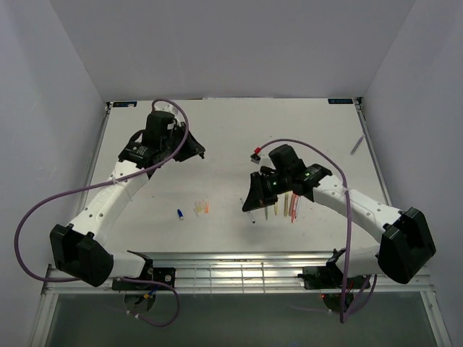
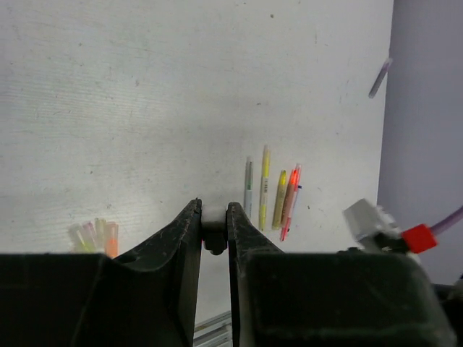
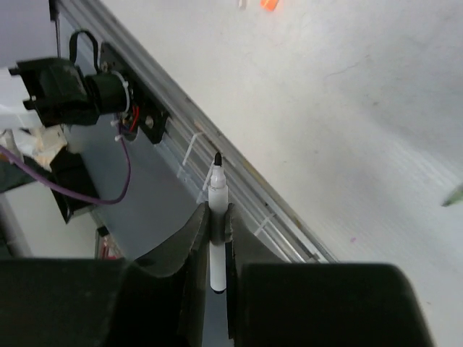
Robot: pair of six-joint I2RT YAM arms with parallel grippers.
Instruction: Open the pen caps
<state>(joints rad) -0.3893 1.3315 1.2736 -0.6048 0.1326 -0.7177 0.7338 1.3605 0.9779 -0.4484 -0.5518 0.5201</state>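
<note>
The right claw [image 3: 215, 214] pinches a white black-tipped pen [image 3: 216, 189] (its tip bare), while the left claw [image 2: 214, 210] nips a small dark cap [image 2: 213, 236].

A: Left arm [image 1: 108, 196] and right arm [image 1: 359, 204] — same build?
B: Yes: white shells, bulky black joint housings [image 1: 81, 254], black wedge fingers [image 2: 173, 253]. Purple cables [image 1: 20, 231] loop along each — red connector [image 1: 255, 154] on the right's.

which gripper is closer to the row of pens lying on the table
Right. The right gripper, holding a white pen, is directly beside and partly above the row of pens; the left gripper, pinching a small cap, is farther off, a little left of the table's middle.
</note>
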